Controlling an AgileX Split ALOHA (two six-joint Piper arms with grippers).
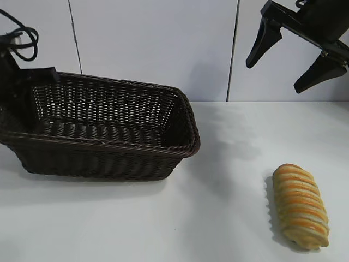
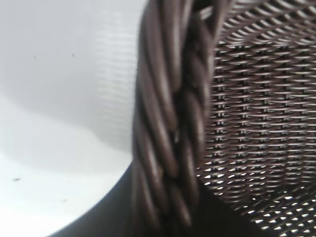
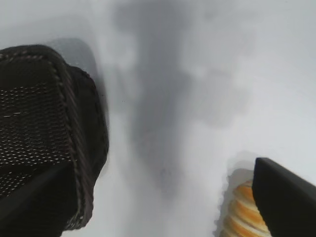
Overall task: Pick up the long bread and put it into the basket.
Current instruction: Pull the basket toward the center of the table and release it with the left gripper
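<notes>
The long bread (image 1: 301, 206), golden with orange-brown ridges, lies on the white table at the front right. In the right wrist view one end of the bread (image 3: 242, 212) shows beside a black finger (image 3: 286, 197). My right gripper (image 1: 275, 76) hangs high above the table at the back right, wide open and holding nothing. The dark woven basket (image 1: 109, 143) stands at the left. My left gripper (image 1: 34, 81) is at the basket's far left corner. In the left wrist view the braided rim (image 2: 168, 98) runs between its jaws, which are shut on it.
A white wall with vertical seams stands behind the table. Bare white tabletop (image 1: 229, 164) separates the basket from the bread. Black cables (image 1: 22, 38) loop above the left arm.
</notes>
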